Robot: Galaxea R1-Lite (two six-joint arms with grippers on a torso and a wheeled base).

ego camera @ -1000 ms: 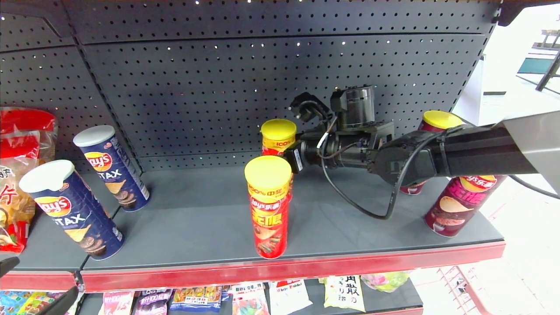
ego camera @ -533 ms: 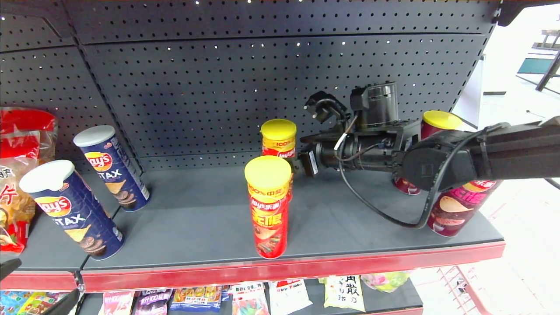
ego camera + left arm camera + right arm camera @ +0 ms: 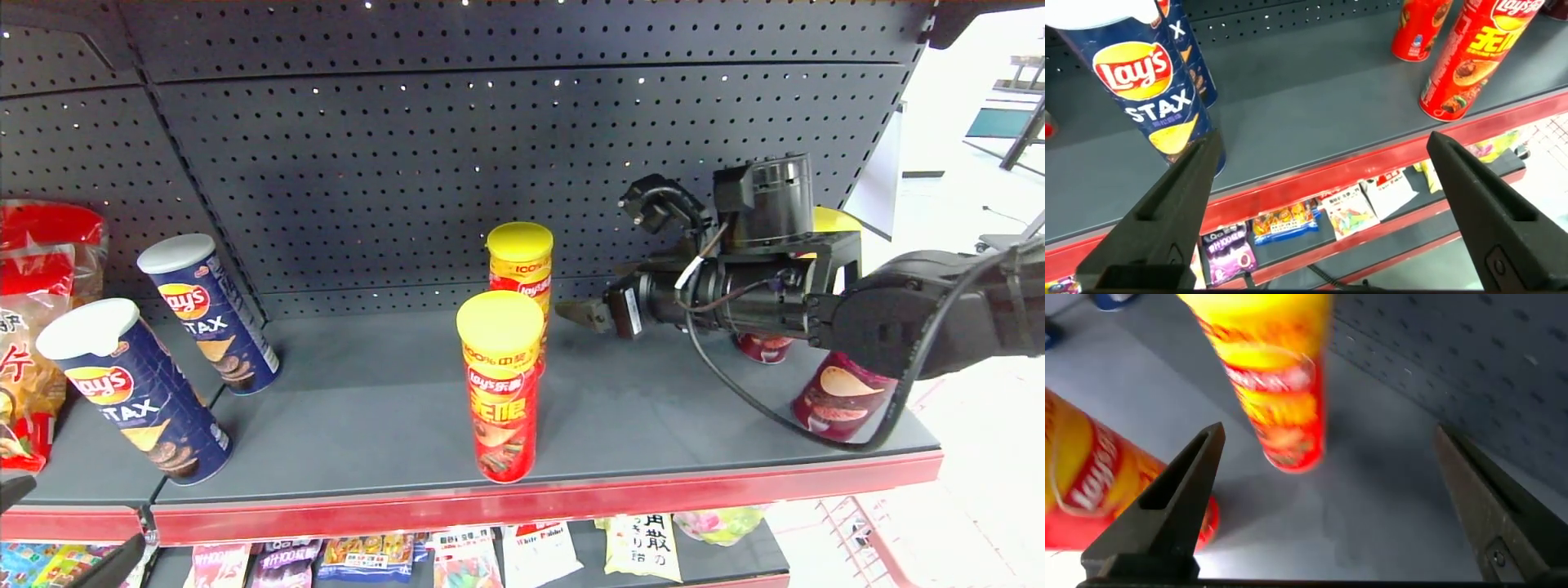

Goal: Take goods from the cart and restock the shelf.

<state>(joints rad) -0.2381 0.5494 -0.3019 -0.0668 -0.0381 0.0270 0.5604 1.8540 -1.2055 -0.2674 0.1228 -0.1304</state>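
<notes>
A: Task item first. Where is it?
B: Rear red cardboard chip tube with yellow plastic lid [image 3: 520, 261], upright on the dark grey metal shelf [image 3: 384, 392], close to the perforated back panel [image 3: 408, 163]. It sits right behind the front red chip tube [image 3: 500, 384], which has the same yellow lid, is also upright, and stands near the red shelf edge strip [image 3: 653, 490].
A: Are the two tubes touching?
B: Can't tell, the front one overlaps it in the head view.
A: Right gripper?
B: Right gripper [image 3: 575, 313] is over the shelf, just right of the rear red tube with a small gap, no contact. In the wrist view its fingers [image 3: 1192, 482] are spread wide and grip nothing.
A: Left gripper?
B: Left gripper [image 3: 1323, 143] is low, in front of the shelf's left end. Jaws wide apart, empty. It faces the front dark blue chip tube with white lid [image 3: 131, 388].
A: The rest, quickly.
B: A second dark blue tube [image 3: 208, 310] stands behind that one, both upright. Red and clear snack bags [image 3: 33, 327] sit at the far left. Two maroon chip tubes [image 3: 841, 392] are on the right, partly hidden behind the right arm. Flat snack packets [image 3: 539, 555] are on the lower shelf.
</notes>
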